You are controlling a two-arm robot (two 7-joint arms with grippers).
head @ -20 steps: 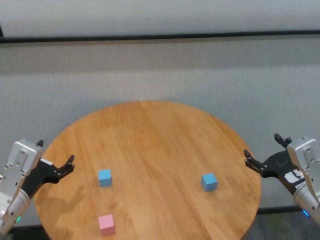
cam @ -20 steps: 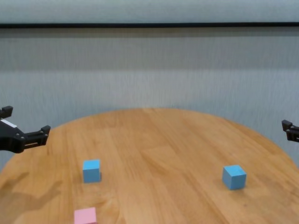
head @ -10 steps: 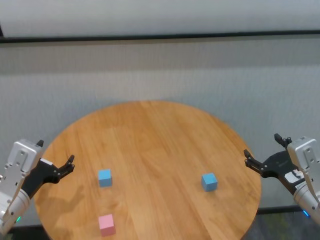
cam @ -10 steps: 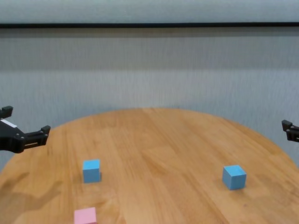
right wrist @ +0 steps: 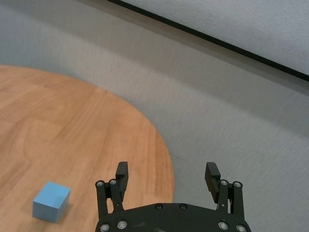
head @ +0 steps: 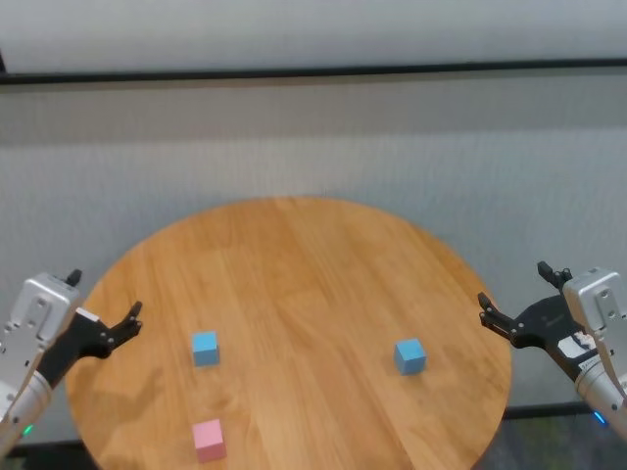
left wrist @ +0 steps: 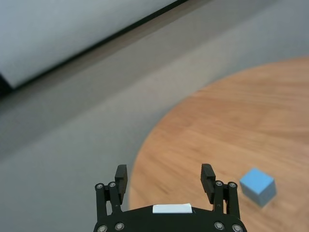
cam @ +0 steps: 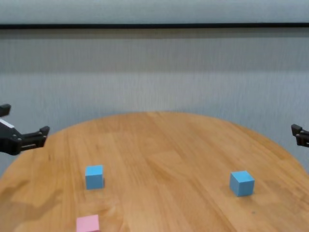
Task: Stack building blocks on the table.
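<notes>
Three cubes lie apart on the desk (head: 294,264): two blue cubes (head: 205,348) (head: 409,355), one pink cube (head: 208,440). Left hand (head: 103,311) at frame's left edge and right hand (head: 513,299) at right edge, both spread, empty, outside the cubes.

From the head view you look down on most of the round table (head: 294,284), its far rim against the grey wall (head: 313,137). The chest view sits lower and nearer, looking almost level across the same table top, so both share the three cubes. Your left wrist view looks out past the left gripper (left wrist: 165,178) over the table's left edge to one blue cube (left wrist: 258,186). Your right wrist view looks past the right gripper (right wrist: 168,178) over the right edge to the other blue cube (right wrist: 51,201).
</notes>
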